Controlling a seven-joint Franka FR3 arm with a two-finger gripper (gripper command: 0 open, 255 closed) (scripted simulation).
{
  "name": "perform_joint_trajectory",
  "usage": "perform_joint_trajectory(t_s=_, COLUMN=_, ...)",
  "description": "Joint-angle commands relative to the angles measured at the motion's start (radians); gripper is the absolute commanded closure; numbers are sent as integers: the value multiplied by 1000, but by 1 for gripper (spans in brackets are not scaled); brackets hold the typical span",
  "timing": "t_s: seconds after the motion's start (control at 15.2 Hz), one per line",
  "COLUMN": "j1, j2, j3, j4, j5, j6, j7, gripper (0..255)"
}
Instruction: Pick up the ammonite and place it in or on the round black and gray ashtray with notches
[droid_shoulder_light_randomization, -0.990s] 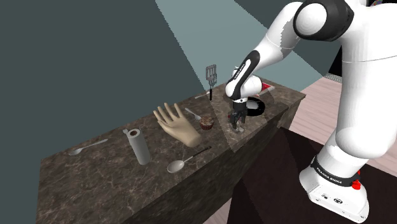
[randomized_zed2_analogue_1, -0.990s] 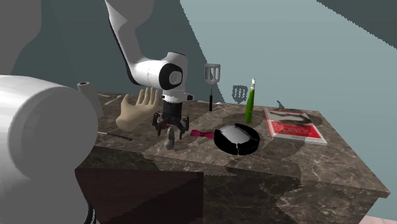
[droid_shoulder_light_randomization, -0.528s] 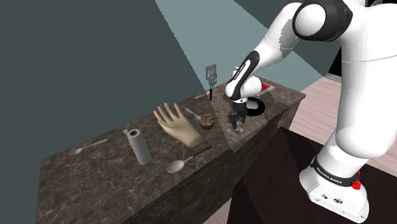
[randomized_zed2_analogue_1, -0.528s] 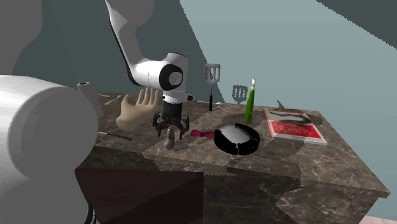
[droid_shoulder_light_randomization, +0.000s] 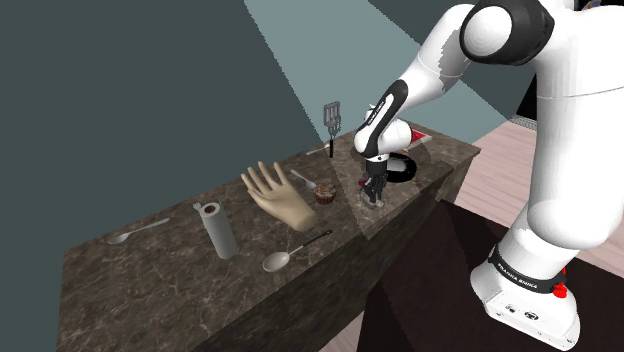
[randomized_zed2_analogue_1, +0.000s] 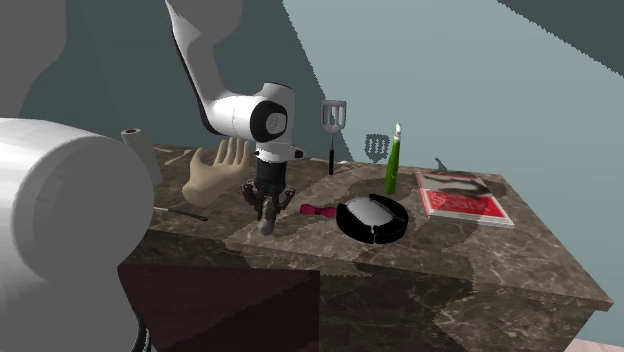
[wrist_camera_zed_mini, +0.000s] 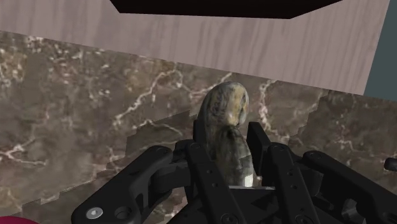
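Observation:
The ammonite (wrist_camera_zed_mini: 226, 118) is a mottled grey-brown coiled stone standing on edge on the dark marble counter (droid_shoulder_light_randomization: 150, 285). My gripper (wrist_camera_zed_mini: 228, 151) is straight above it and shut on it, one black finger (wrist_camera_zed_mini: 202, 156) on each flat side. In the second exterior view the gripper (randomized_zed2_analogue_1: 266, 206) clasps the ammonite (randomized_zed2_analogue_1: 266, 222) near the counter's front edge. In the shoulder view the gripper (droid_shoulder_light_randomization: 375, 195) hangs low over the counter. The round black and grey ashtray (randomized_zed2_analogue_1: 372, 218) lies a short way toward the second exterior view's right, and shows behind the hand as the ashtray (droid_shoulder_light_randomization: 403, 168).
A tan hand model (droid_shoulder_light_randomization: 277, 196) stands behind the gripper. A small cupcake (droid_shoulder_light_randomization: 325, 194), paper roll (droid_shoulder_light_randomization: 218, 230), spoon (droid_shoulder_light_randomization: 285, 258) and spatula (randomized_zed2_analogue_1: 333, 122) are on the counter. A red item (randomized_zed2_analogue_1: 318, 210), green bottle (randomized_zed2_analogue_1: 392, 165) and red book (randomized_zed2_analogue_1: 462, 197) lie near the ashtray.
The fingers, spread wide over the ammonite in the earlier frames, have closed on it. The arm and the ammonite have stayed in place.

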Motion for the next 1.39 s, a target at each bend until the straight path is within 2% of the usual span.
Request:
perform_joint_trajectory(t_s=0.0, j1=0, j2=0, j3=0, j4=0, j5=0, j6=0, j7=0, gripper=255)
perform_joint_trajectory(t_s=1.32, j1=25, j2=-243, j3=-42, j4=-13, j5=-93, j6=-222, j7=77, gripper=255)
